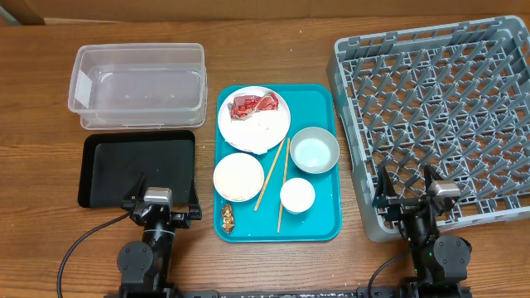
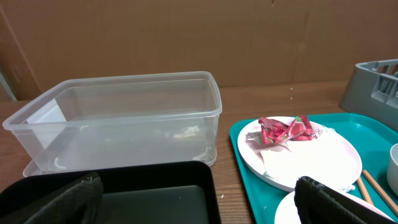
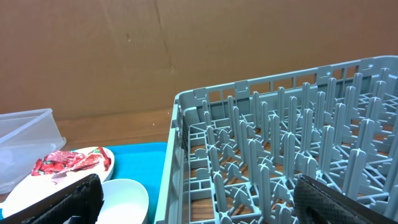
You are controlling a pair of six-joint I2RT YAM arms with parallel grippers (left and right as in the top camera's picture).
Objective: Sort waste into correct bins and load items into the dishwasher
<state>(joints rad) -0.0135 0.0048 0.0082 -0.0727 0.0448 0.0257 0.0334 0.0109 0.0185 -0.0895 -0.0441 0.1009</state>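
The teal tray (image 1: 319, 228) holds a white plate (image 1: 253, 132) with a crumpled red wrapper (image 1: 252, 104), a pale bowl (image 1: 314, 151), a white bowl (image 1: 238, 176), a small cup (image 1: 297, 195), two chopsticks (image 1: 272, 178) and a brown scrap (image 1: 228, 217). Left of it lie the clear tub (image 1: 139, 85) and the black tray (image 1: 137, 168); the grey dish rack (image 1: 439, 116) stands to the right. My left gripper (image 1: 161, 190) (image 2: 199, 205) hangs open over the black tray's near edge. Over the rack's near left corner, my right gripper (image 1: 407, 186) (image 3: 199, 202) is open. Both are empty.
A brown cardboard wall (image 2: 186, 37) stands behind the wooden table (image 1: 50, 240). Black cables (image 1: 83, 244) trail from both grippers down to the near edge. The rack (image 3: 280, 124) has many upright pegs and reaches the table's right side.
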